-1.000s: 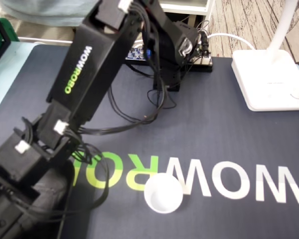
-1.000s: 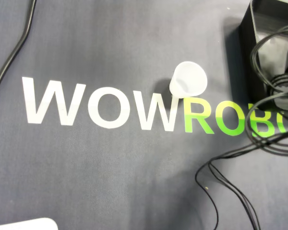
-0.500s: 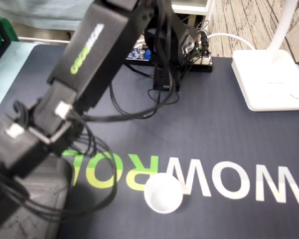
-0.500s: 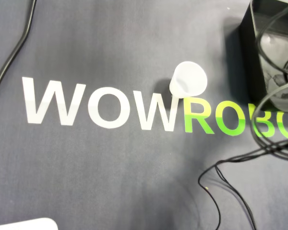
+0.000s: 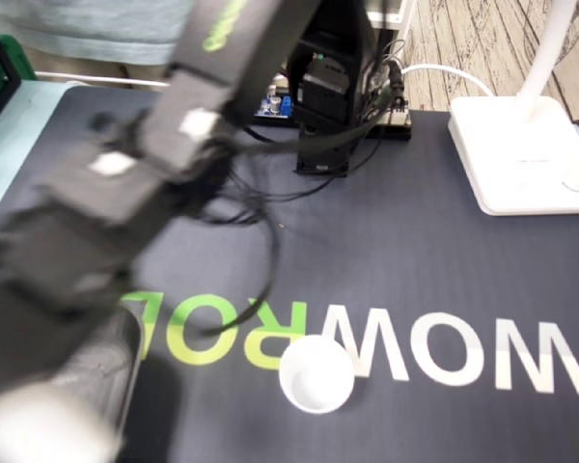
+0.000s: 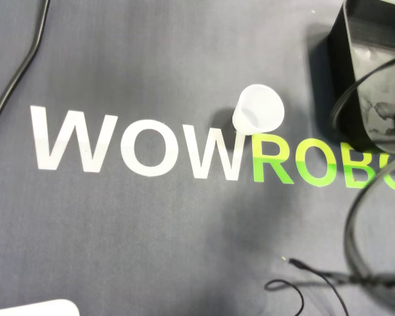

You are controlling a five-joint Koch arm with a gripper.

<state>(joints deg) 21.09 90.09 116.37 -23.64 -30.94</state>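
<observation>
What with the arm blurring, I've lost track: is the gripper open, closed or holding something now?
Gripper: cannot be told; motion blur smears it at the fixed view's lower left.

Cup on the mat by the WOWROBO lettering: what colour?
Plain white cup, slightly translucent, no pattern. It shows best in the overhead view.

You're set up at a hobby robotics table, seemingly in a home or small office. A dark WOWROBO-branded mat covers the table, with a bare circuit board and loose cables on it. A white desk-lamp base stands at one corner, and a wood-plank floor shows beyond.
</observation>
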